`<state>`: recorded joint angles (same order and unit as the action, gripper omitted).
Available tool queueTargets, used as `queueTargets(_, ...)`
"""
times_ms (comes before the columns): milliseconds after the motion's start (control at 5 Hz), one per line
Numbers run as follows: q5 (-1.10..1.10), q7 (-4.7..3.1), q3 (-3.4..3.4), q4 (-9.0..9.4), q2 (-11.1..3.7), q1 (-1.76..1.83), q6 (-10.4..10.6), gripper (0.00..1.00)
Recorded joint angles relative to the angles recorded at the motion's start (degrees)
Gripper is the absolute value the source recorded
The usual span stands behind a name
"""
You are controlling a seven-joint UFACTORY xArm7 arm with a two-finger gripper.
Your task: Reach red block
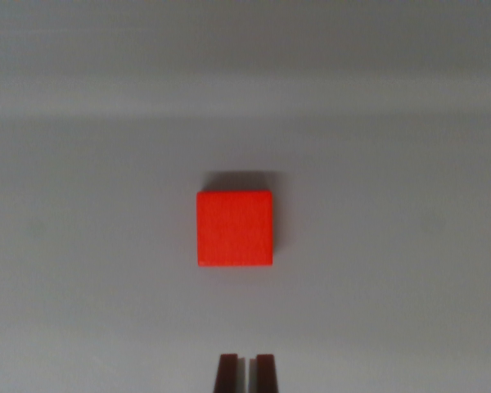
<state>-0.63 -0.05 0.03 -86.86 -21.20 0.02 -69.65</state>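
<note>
A square, bright red block (235,228) is seen flat on the grey surface (82,246), apart from the nearly closed, empty gripper (246,372).

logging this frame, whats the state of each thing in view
red block: lying flat on the grey surface, untouched, apart from the gripper
gripper: fingertips nearly together with a thin gap, holding nothing, below the block in the wrist view

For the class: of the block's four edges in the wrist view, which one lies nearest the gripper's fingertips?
The bottom edge of the red block. It faces the gripper at the picture's lower edge; the other three lie farther up or to the sides.
</note>
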Motion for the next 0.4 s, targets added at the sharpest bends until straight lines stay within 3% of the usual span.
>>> queueTargets(200, 0.0, 0.0, 0.0, 0.0, 0.0, 0.0, 0.0, 0.0)
queueTargets(400, 0.06, -0.14, 0.15, 0.06, -2.63, 0.03, 2.5, 0.0)
